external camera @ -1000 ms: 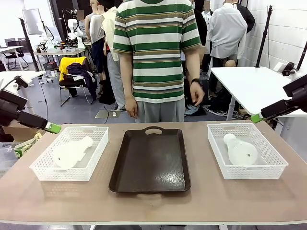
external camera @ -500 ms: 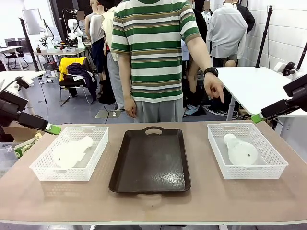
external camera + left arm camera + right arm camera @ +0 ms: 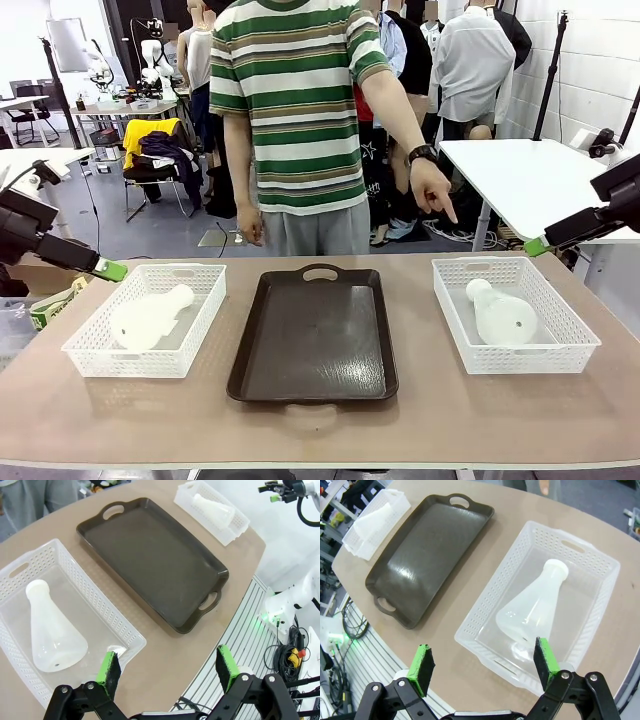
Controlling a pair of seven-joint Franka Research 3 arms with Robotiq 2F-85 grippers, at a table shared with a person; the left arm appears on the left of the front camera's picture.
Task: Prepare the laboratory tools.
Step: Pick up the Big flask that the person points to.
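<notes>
Bright, even light from overhead fills my table (image 3: 320, 430), and the front view is sharp from edge to edge. Shadows are soft and short, pooling faintly beneath the dark brown tray (image 3: 300, 330) and under the left basket (image 3: 125, 362) and right basket (image 3: 530, 358). A pale sheen of glare sits on the tray's near right corner; my right wrist camera catches a second patch on its glossy floor. Both wrist cameras bow the table's edge into a curve. The frosted flask (image 3: 532, 610) under my right wrist is crisp, small highlights dotting its base. My green pads (image 3: 109, 667) are in fair focus. A small green light (image 3: 262, 617) glows on gear below the table.
</notes>
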